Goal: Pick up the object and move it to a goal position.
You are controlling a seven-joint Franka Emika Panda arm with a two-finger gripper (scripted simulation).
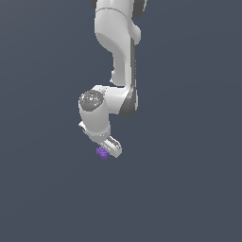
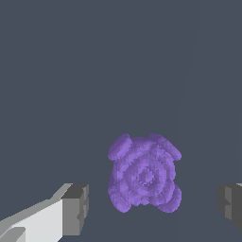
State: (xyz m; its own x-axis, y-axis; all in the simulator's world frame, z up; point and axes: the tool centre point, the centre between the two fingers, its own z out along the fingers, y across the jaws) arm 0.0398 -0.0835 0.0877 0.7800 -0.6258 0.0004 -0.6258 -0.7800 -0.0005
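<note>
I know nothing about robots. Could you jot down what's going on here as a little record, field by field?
Robot: one white arm, reaching down from the top of the exterior view
Gripper: open, a clear gap on each side of the lump
Fingers: grey pads, one on either side of the lump in the wrist view
Object: small purple bumpy lump, with ringed ridges on its face
Object's place: just beneath the gripper, between the fingers, not gripped
Surroundings: plain dark grey-blue surface
Goal position: no marker visible

My arm [image 1: 118, 56] hangs down from above, elbow bent, wrist [image 1: 94, 113] angled low. My gripper [image 2: 151, 208] points downward. Jaws spread wide apart, nothing touching either finger [image 2: 75, 208].
</note>
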